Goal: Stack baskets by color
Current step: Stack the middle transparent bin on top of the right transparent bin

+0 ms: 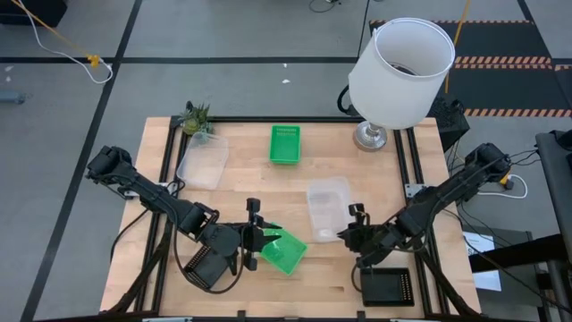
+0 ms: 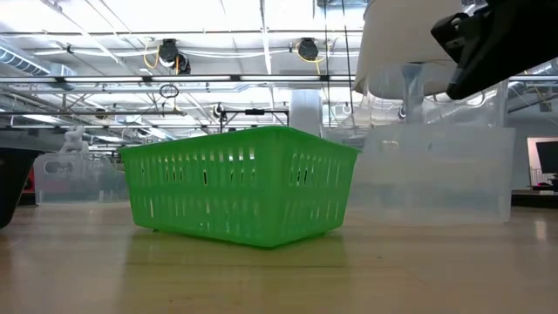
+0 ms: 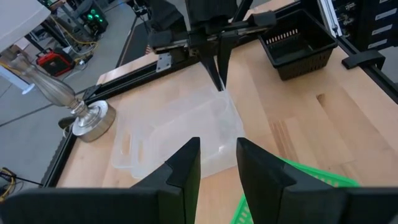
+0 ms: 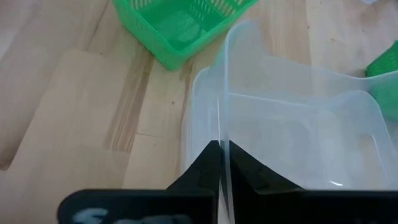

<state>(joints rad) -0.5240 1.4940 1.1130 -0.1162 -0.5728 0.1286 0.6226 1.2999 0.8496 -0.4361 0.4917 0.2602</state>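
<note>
A clear basket (image 1: 326,206) is raised over another right of centre, also seen in the low view (image 2: 436,174). My right gripper (image 1: 345,234) is shut at its near right corner. A green basket (image 1: 286,253) rests on its bottom on the table near the front, left of centre (image 2: 240,187). My left gripper (image 1: 257,240) hovers open just beside its left rim, with nothing between its fingers (image 3: 217,168). A second green basket (image 1: 285,144) lies at the far middle. A third clear basket (image 1: 203,161) lies at the far left. My right gripper pinches the clear basket's thin wall (image 4: 222,127) between its two fingers, at the near right corner. The fingers (image 3: 217,78) slant down from the table's near right side. The basket's bottom is raised off the table, over another clear basket.
A black basket (image 1: 387,286) sits at the near right corner, and another (image 1: 206,266) lies under my left arm. A large white lamp (image 1: 398,72) stands at the far right, a small potted plant (image 1: 195,116) at the far left. Bare wood shows between the baskets.
</note>
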